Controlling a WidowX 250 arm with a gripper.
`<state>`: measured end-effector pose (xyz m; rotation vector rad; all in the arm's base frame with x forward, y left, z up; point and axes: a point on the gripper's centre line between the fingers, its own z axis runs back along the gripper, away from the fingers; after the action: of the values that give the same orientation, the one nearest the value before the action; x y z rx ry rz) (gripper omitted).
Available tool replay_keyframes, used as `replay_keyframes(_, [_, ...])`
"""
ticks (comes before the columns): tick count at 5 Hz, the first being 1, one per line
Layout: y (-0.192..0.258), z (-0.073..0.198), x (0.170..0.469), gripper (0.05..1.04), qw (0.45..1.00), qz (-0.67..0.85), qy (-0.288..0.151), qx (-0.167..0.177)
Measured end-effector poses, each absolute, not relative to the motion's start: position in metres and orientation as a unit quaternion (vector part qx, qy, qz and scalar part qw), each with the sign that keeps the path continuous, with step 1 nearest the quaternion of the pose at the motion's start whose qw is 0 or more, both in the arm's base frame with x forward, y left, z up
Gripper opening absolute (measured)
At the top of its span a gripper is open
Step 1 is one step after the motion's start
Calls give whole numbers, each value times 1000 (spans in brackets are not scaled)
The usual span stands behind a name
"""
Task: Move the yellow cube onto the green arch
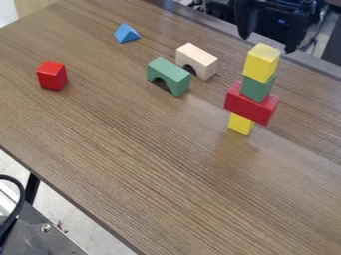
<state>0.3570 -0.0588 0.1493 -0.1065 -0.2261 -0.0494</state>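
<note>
- Yellow cube (261,62): uppermost piece of a four-block tower at the right of the camera view, well apart from the green arch.
- Green block (257,87): directly beneath the yellow cube and in contact with it.
- Red oblong block (251,103): third from the top, laid crosswise and wider than the pieces above and below it.
- Lower yellow block (241,124): foot of the tower, standing on the desk (153,164).
- Gripper (267,44): black, at the upper right, hanging by the top of the tower; its fingers are spread apart, their tips seen to either side of the yellow cube's upper end. Whether either finger touches the cube cannot be told.
- Green arch (174,78): left of the tower, upright on the desk with its opening downward.
- Pale wooden arch (200,59): just beside the green arch, on its far side, also upright with its opening downward.
- Blue triangular prism (126,33): near the far side of the desk, resting with a ridge uppermost.
- Red cube (52,75): at the left of the desk, well apart from the other blocks.
- Brown wood-grain desk: set slantwise across the view, with a dark leg (32,188) below its near edge.
- Black cable (11,219): curved over a grey metal surface (43,239), lower left.
</note>
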Motion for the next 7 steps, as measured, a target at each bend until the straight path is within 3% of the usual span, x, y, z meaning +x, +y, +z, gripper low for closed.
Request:
replay_keyframes(2, [-53, 128, 347, 948, 993, -32, -95, -56])
replay_keyframes(3, [-49, 121, 346, 662, 994, -22, -97, -53])
replay_keyframes(4, [-49, 121, 346, 578, 992, -11, -113, -53])
replay_keyframes(5, [-47, 129, 348, 577, 990, -4, -132, -56])
replay_keyframes(7, [-11, 180, 337, 577, 980, 19, -185, -69])
